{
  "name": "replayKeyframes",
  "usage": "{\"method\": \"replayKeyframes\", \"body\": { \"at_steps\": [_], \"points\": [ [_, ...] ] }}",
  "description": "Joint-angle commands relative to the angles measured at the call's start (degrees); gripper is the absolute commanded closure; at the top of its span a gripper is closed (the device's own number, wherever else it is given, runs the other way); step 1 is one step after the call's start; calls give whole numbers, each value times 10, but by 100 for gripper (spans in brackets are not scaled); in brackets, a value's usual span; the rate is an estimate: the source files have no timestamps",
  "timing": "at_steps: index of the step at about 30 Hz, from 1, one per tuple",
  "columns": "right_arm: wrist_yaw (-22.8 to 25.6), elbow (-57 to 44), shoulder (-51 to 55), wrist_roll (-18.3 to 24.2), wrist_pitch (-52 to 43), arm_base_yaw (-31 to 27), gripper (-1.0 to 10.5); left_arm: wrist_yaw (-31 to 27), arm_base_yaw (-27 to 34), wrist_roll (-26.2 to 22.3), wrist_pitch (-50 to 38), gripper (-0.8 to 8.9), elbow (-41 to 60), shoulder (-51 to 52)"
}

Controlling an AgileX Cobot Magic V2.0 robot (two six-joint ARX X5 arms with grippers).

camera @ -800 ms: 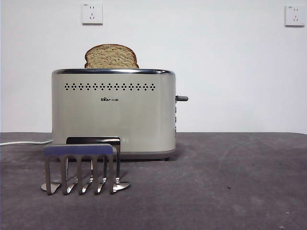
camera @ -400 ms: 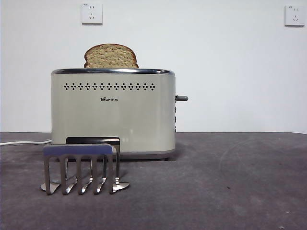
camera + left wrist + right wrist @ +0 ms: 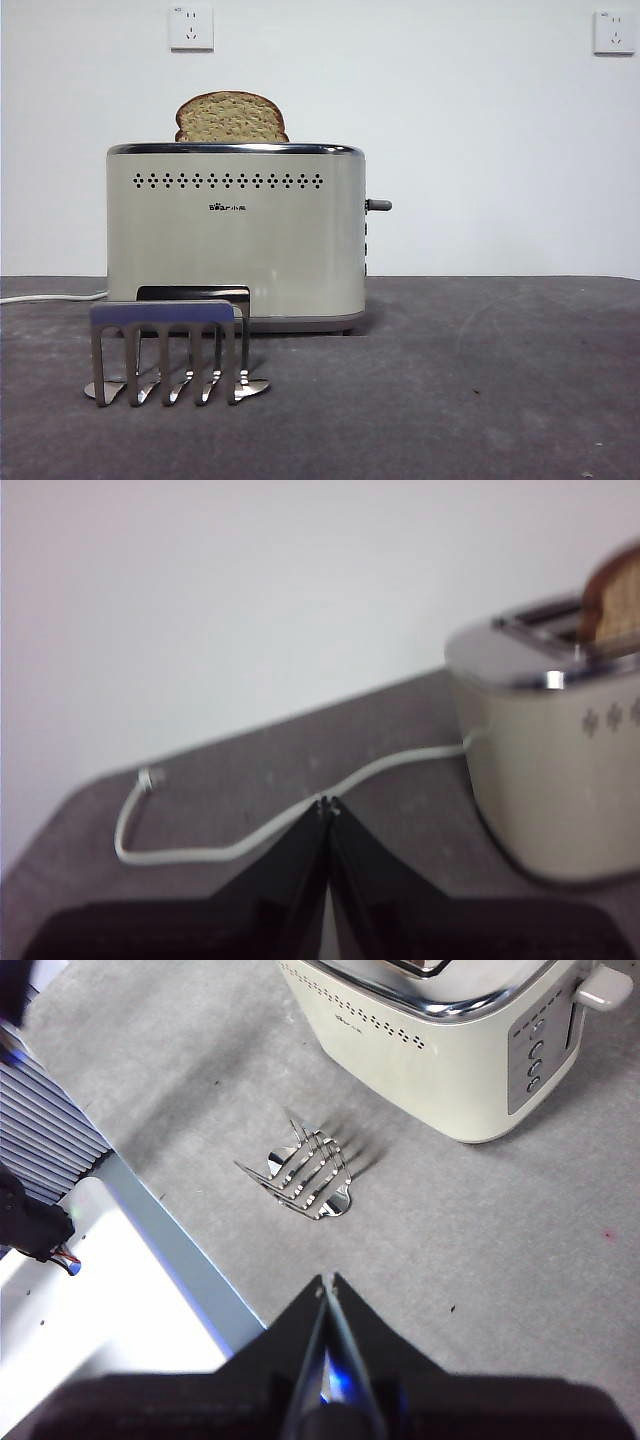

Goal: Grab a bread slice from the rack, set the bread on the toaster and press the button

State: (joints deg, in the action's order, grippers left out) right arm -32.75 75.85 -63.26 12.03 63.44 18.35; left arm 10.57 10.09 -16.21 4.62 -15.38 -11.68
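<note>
Tan bread [image 3: 231,117] half-sunk in toaster [image 3: 236,235]

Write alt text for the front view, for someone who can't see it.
A tan wholemeal slice of bread sticks up from the slot of a boxy cream toaster on a dark grey table. A small shiny steel toast rack stands empty in front, and the dark grey lever button juts from the toaster's right end.
</note>
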Motion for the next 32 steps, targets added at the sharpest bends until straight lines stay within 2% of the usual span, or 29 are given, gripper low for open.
{"method": "replayKeyframes", "body": {
  "at_steps": [1, 8, 18, 25, 32],
  "points": [
    [1, -2, 0, 5, -2, 0, 946, -5, 2, 22, -7, 817, 42, 29],
    [2, -2, 0, 5, -2, 0, 946, -5, 2, 33, 4, 817, 110, 86],
    [1, -2, 0, 5, -2, 0, 946, -16, 2, 41, 85, 817, 119, 105],
    [1, -2, 0, 5, -2, 0, 946, -14, 2, 83, 56, 817, 150, 105],
    [1, -2, 0, 5, -2, 0, 946, -14, 2, 86, 56, 817, 150, 112]
  ]
}}
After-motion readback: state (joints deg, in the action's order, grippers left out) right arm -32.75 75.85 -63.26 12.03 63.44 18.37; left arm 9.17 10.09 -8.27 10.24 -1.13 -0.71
